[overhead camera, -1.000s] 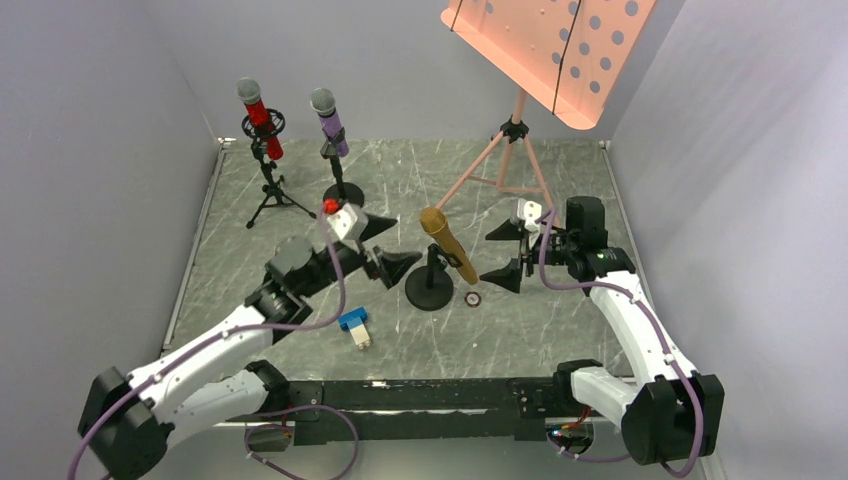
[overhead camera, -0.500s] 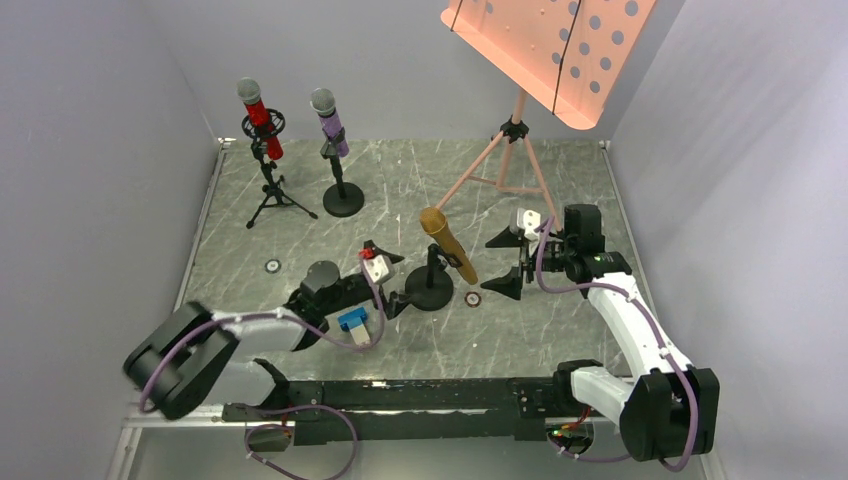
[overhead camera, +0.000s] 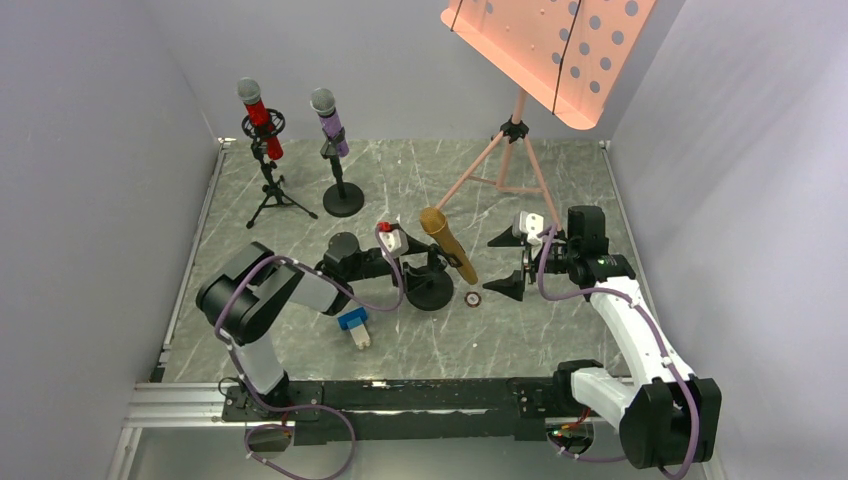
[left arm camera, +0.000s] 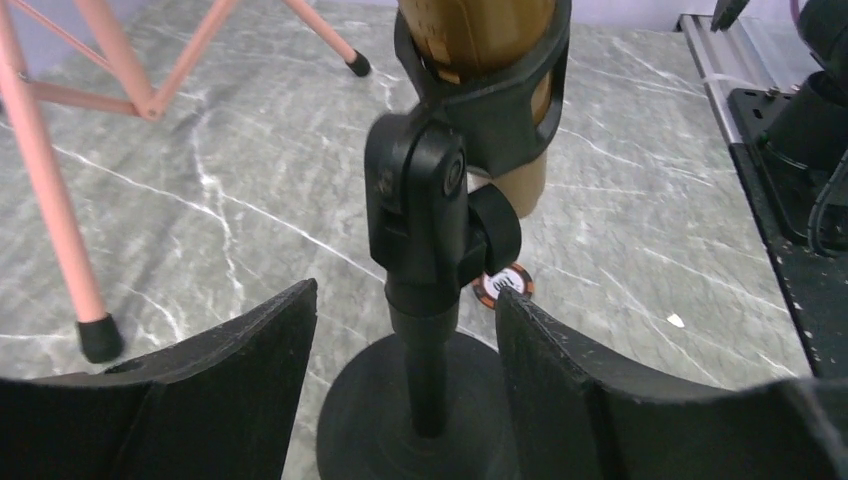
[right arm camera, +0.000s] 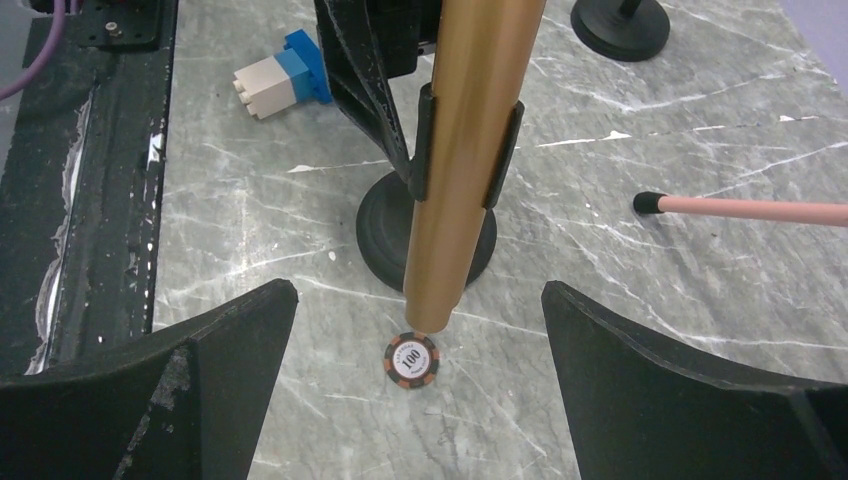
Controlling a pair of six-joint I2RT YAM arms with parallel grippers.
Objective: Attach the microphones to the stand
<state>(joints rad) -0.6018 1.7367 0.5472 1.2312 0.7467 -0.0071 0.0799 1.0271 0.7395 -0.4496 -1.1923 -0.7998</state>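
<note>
Three microphones sit in stands: the red microphone (overhead camera: pixel 258 120) and purple microphone (overhead camera: pixel 330 122) at back left, the gold microphone (overhead camera: pixel 447 243) clipped and tilted at centre. The left gripper (left arm camera: pixel 402 312) has its jaws apart around the stand post (left arm camera: pixel 425 345), touching nothing. The right gripper (right arm camera: pixel 418 292) gapes wide, empty. Best to clamp the post low and squarely.

1. Three microphones: the red microphone (overhead camera: pixel 262 120) at the far left, the purple microphone (overhead camera: pixel 332 128) just right of it, and the gold microphone (overhead camera: pixel 450 248) in the middle.
2. Three black microphone stands: the tripod stand (overhead camera: pixel 270 190) holding the red one, the far round-base stand (overhead camera: pixel 343 200) holding the purple one, and the middle round-base stand (overhead camera: pixel 430 292) holding the gold one.
3. One pink music stand (overhead camera: pixel 550 45), far right.
4. One blue-and-white block (overhead camera: pixel 353 326), near, left of centre.
5. One poker chip (overhead camera: pixel 473 298), just right of the middle base.
6. Two robot arms: the left arm (overhead camera: pixel 262 300) and the right arm (overhead camera: pixel 632 315).
</note>
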